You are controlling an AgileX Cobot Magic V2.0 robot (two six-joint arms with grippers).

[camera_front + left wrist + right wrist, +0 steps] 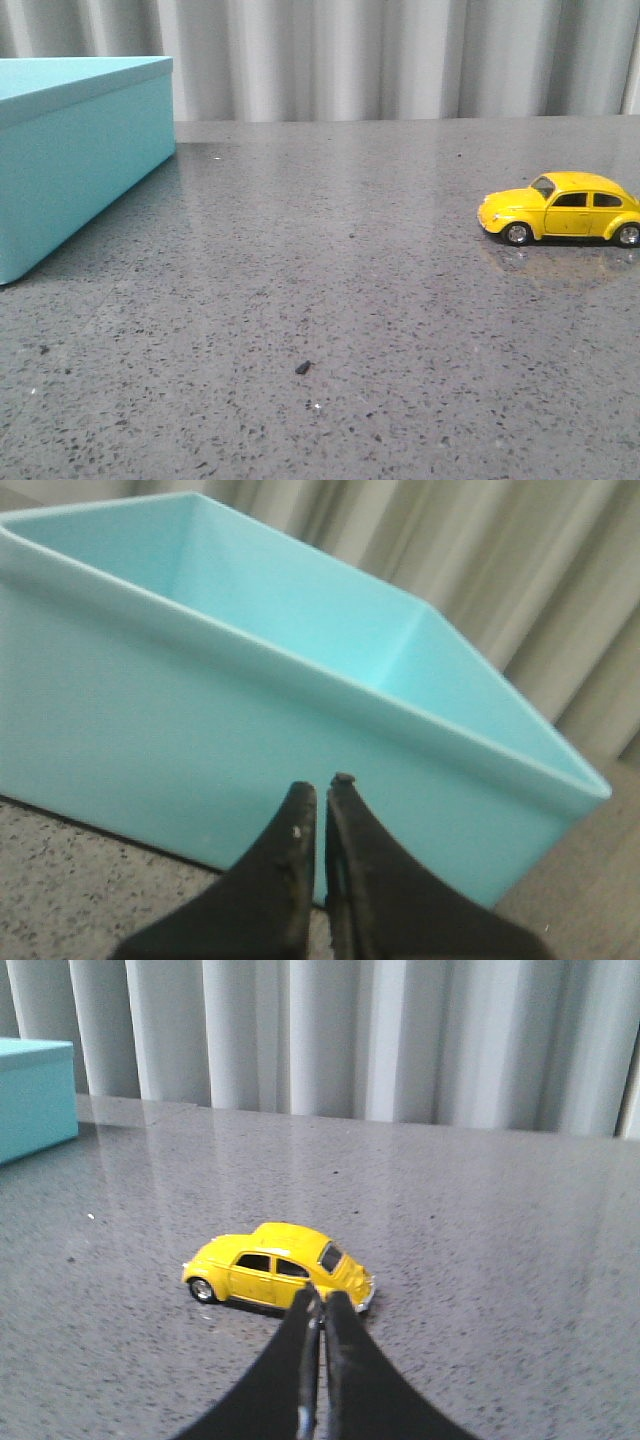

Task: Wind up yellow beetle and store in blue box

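Note:
The yellow beetle stands on its wheels at the right of the grey table, nose to the left. In the right wrist view the beetle sits just beyond my right gripper, whose black jaws are shut and empty, apart from the car. The blue box stands at the far left, open at the top. In the left wrist view the box fills the picture, its inside bare where it shows. My left gripper is shut and empty in front of the box's near wall. Neither gripper shows in the front view.
A small dark crumb lies on the speckled grey table near the front middle. A pleated grey curtain hangs behind the table's far edge.

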